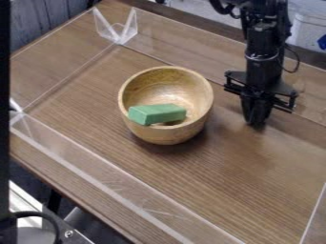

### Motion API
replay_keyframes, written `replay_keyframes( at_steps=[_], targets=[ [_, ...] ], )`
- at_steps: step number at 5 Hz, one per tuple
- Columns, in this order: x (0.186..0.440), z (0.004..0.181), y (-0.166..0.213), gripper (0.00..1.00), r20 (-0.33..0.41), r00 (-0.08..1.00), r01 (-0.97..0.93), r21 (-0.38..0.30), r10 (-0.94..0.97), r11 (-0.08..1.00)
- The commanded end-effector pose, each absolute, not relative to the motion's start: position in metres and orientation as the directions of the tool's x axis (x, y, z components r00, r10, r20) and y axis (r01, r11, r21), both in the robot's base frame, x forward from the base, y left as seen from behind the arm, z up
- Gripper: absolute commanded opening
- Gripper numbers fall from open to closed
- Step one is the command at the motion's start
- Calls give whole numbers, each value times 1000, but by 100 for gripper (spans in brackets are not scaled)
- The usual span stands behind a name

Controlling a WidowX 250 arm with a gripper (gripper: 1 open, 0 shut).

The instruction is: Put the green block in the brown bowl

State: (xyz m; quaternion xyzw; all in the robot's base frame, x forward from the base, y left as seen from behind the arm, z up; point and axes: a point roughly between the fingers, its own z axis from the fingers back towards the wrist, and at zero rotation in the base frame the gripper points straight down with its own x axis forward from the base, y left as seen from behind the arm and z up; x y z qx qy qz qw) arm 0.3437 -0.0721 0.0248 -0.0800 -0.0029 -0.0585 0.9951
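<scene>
The green block (pixel 156 115) lies inside the brown bowl (pixel 166 84), resting against its front-left inner wall. The bowl stands on the wooden table near the middle of the view. My gripper (pixel 258 116) hangs to the right of the bowl, pointing straight down with its tip close to the tabletop, apart from the bowl's rim. Its fingers read as one narrow dark tip and nothing shows between them; I cannot make out a gap.
A low clear plastic wall (pixel 76 157) fences the wooden tabletop (pixel 242 181) along the left and front sides. A clear corner piece (pixel 121 29) stands at the back left. Black cables and floor show at the lower left.
</scene>
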Motion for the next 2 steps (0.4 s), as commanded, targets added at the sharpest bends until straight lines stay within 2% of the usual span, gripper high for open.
replay_keyframes(
  at_steps=[1,2],
  targets=[
    [350,48,-73,100,76,991,119,-167,-107,979],
    [350,65,-72,100,96,990,117,-172,-101,978]
  ],
)
